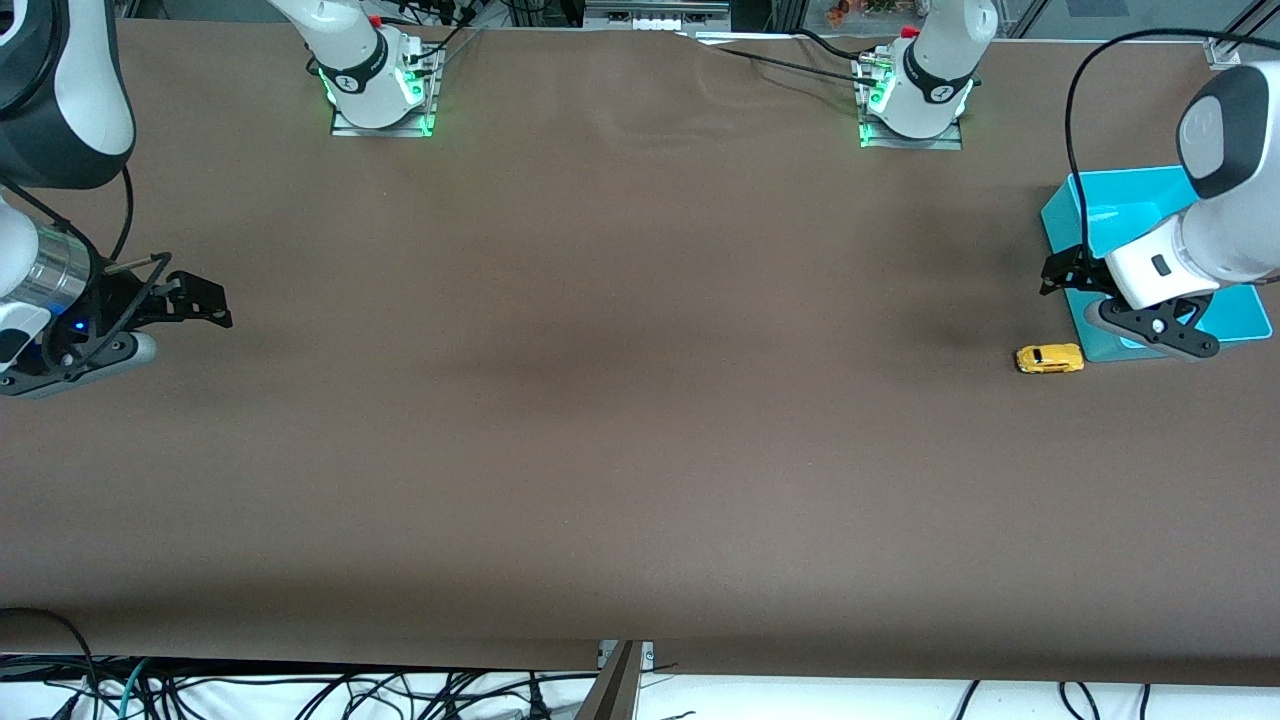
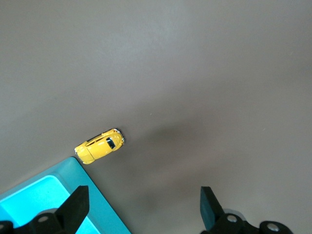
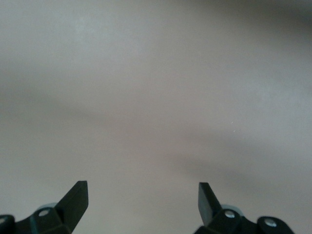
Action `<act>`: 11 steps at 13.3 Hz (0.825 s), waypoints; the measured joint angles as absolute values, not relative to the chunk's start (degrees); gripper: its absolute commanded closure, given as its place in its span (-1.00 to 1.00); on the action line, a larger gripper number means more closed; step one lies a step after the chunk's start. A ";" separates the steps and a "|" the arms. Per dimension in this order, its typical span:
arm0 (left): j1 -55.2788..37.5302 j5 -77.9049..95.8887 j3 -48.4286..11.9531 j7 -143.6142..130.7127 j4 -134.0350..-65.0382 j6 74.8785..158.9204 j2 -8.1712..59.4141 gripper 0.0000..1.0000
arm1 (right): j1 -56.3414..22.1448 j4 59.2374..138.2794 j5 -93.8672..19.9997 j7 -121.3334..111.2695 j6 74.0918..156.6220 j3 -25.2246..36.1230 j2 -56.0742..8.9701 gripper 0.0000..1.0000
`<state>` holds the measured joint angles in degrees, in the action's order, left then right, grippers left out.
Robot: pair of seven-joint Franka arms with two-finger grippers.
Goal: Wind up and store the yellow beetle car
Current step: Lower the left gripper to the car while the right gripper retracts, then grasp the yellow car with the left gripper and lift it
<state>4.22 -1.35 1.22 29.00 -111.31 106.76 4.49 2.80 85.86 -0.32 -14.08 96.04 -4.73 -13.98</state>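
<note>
The car [image 1: 1049, 358] sits on the table [image 1: 620, 400] just beside the teal tray [image 1: 1110, 210], at its corner nearer the camera. The left gripper [image 2: 144, 207] hangs wide open over that tray edge. The right gripper [image 3: 143, 202] waits, wide open, over bare table at the right arm's end.

Brown table [image 1: 600, 400]: yellow beetle car [image 1: 1049, 358], teal tray [image 1: 1110, 205]
</note>
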 measured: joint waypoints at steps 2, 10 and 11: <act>5.35 -1.38 1.31 36.65 -113.82 108.76 6.53 -1.00 | 2.77 85.82 -0.32 -9.94 94.57 -5.56 -13.58 -1.00; 8.59 -4.58 2.33 71.83 -126.49 130.49 11.73 -1.00 | 3.11 83.09 -0.19 -8.69 91.10 -4.63 -13.08 -1.00; 9.02 -4.82 2.36 75.34 -127.12 132.60 11.96 -1.00 | 3.30 83.09 -0.19 -8.69 91.06 -3.60 -13.08 -1.00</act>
